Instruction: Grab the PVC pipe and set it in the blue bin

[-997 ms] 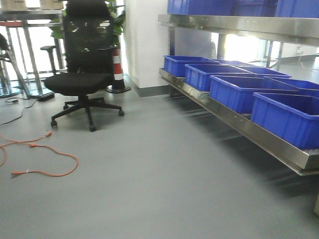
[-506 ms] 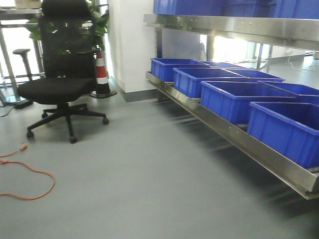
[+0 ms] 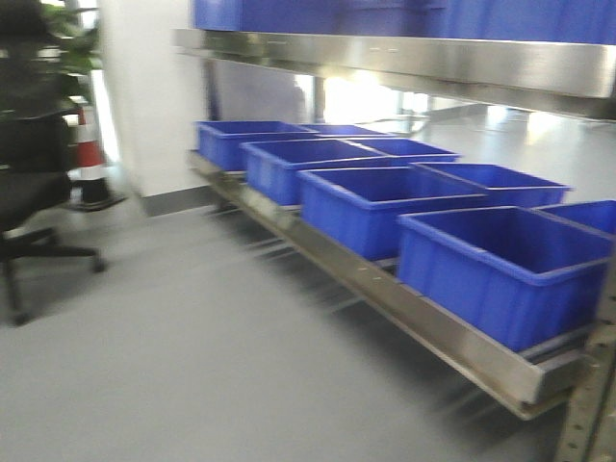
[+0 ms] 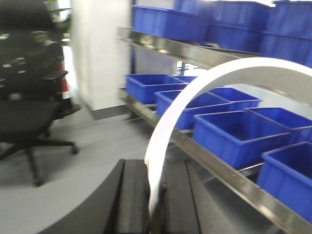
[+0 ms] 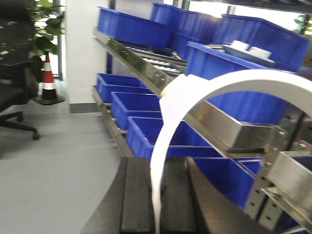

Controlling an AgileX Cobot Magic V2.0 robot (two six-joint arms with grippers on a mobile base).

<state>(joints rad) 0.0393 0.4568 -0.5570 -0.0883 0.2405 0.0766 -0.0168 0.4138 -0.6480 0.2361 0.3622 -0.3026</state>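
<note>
Blur softens the blue bins [image 3: 366, 207]. A white band [image 4: 195, 92] hides the gaps of left claw [image 4: 155, 168] and right claw [image 5: 157, 165]; grip impossible to tell.

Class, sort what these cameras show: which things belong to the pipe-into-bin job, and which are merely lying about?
For the job: blue bins on the steel shelf; the PVC pipe is not in view.
Lying about: office chair, traffic cone, potted plant.
</note>
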